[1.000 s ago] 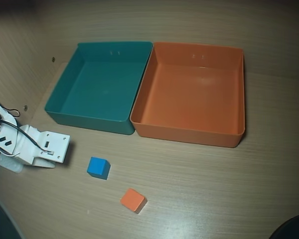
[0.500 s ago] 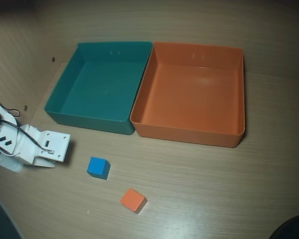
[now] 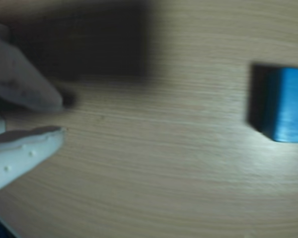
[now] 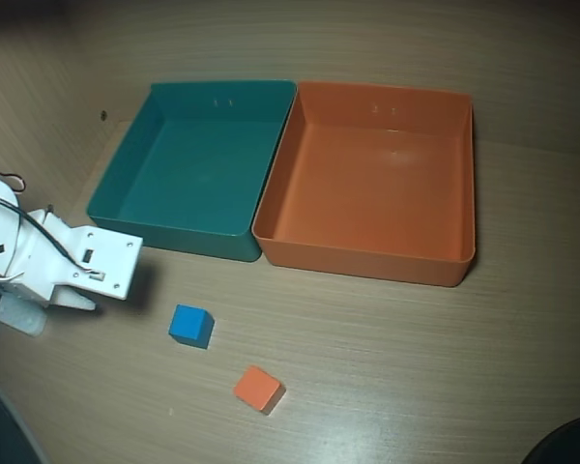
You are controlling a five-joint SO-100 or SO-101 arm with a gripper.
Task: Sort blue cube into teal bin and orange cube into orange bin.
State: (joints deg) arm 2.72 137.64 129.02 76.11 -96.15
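Lying right of the narrowly parted, empty claw (image 3: 63, 117), the blue cube (image 3: 286, 105).

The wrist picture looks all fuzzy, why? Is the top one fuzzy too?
In the wrist view everything is blurred: the blue cube has soft edges and the gripper looks smeared. The overhead view is sharper, with crisp bin walls and a little glare inside the orange bin.

The overhead view looks down from a fixed position, taking in the teal bin (image 4: 188, 169), the orange bin (image 4: 372, 184), both cubes and the arm at its left edge. The wrist view sits close above the surface (image 3: 159, 168), blurred, with the claw (image 3: 63, 116) entering from its left. Both views share the blue cube (image 3: 287, 104) (image 4: 190, 324).
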